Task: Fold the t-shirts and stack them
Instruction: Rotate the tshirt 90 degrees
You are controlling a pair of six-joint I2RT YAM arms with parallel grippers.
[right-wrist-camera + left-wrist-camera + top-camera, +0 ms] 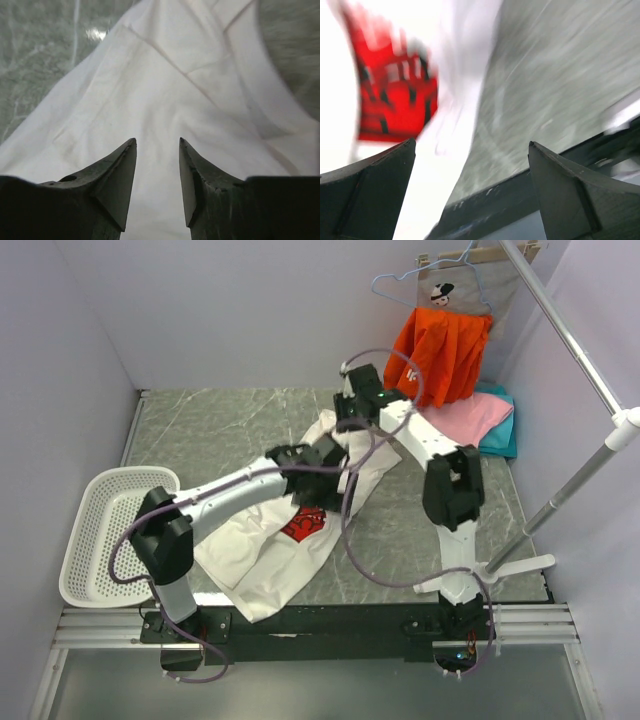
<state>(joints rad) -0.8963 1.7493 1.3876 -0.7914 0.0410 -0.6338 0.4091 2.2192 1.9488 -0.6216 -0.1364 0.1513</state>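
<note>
The white t-shirt point(262, 558) with a red square print point(305, 524) lies spread on the grey table, running from the near edge toward the middle. My left gripper point(326, 454) hovers over its far part. In the left wrist view, which is blurred, it point(470, 145) is wide open and empty, with the red print point(395, 95) at the left. My right gripper point(346, 424) is over the shirt's far end. In the right wrist view it point(157, 142) is open, with white cloth point(165, 80) below the fingers. The pink shirt point(470, 418) lies on the teal one point(506, 436) at the back right.
A white mesh basket point(100, 530) stands at the left edge. An orange garment point(440, 350) hangs on a hanger at the back right. A clothes rack pole point(570, 350) and its foot point(520, 565) stand at the right. A dark rail point(530, 195) runs along the near edge.
</note>
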